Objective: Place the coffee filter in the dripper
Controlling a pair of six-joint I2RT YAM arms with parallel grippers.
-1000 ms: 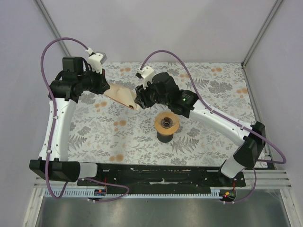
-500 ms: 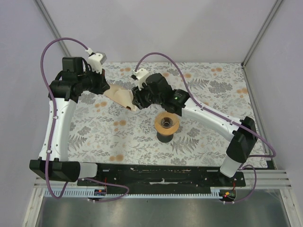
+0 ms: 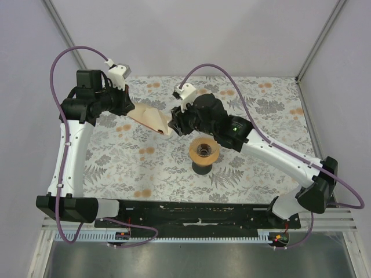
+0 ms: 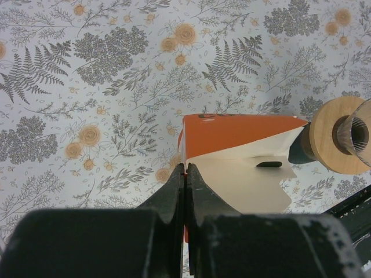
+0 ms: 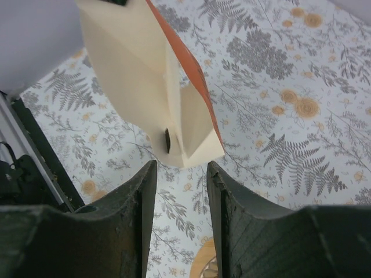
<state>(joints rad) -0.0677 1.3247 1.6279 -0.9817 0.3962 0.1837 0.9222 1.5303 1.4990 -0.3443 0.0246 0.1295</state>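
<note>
From my station the dripper read as a small round funnel with a tan-orange rim, a dark hole at its centre and a black base under it. In the left wrist view its collar looked like pale wood with a ribbed clear cone rising from it. It stood upright near the middle of the worktop, a little closer to the near edge than the far one. Its long axis was vertical and its mouth faced straight up, with nothing touching it. I could not pick out the coffee filter as a separate thing in any view. What I did see was the pack, cream on one face and orange on another, with a small dark oval slot near one end. It appeared to be held above the cloth, toward the far-left part of the worktop. Its length ran from the left gripper toward the worktop's centre. That gripper's fingers were pressed together on the pack's thin edge. The right gripper faced the pack's free end, above and just beyond the dripper. Its fingers were spread, with the pack's corner just ahead of the gap, and I could not tell whether they touched it.
</note>
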